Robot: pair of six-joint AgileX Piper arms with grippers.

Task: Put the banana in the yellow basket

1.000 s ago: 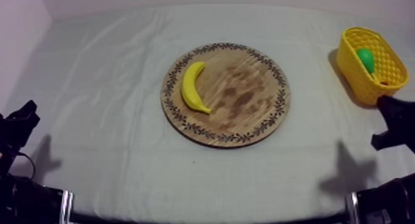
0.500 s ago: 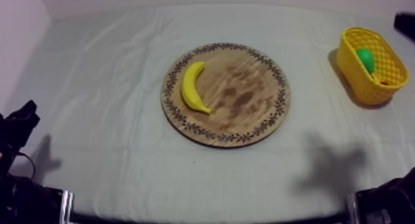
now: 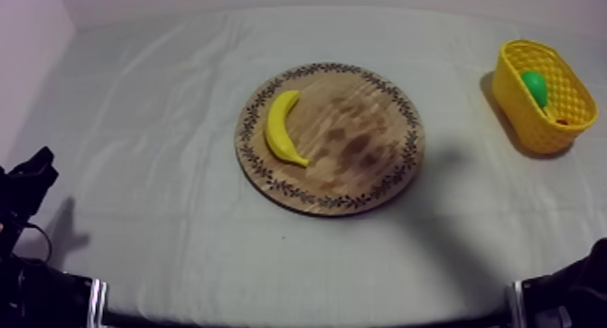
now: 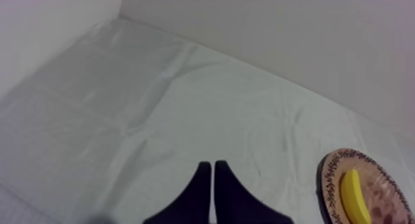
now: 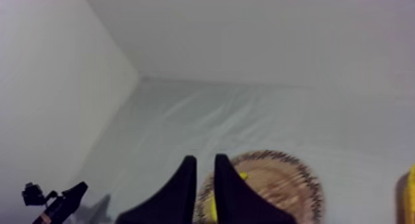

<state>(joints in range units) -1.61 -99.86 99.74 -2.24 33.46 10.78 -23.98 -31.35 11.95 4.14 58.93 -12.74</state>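
Reaching looks to be our current step: our left hand rests closed on nothing, our right hand hangs over the desk, fingers slightly apart (nothing between them). Beyond, the banana lies on the wooden board, untouched. Next we should descend and straddle it. Farthest right sits the yellow basket.
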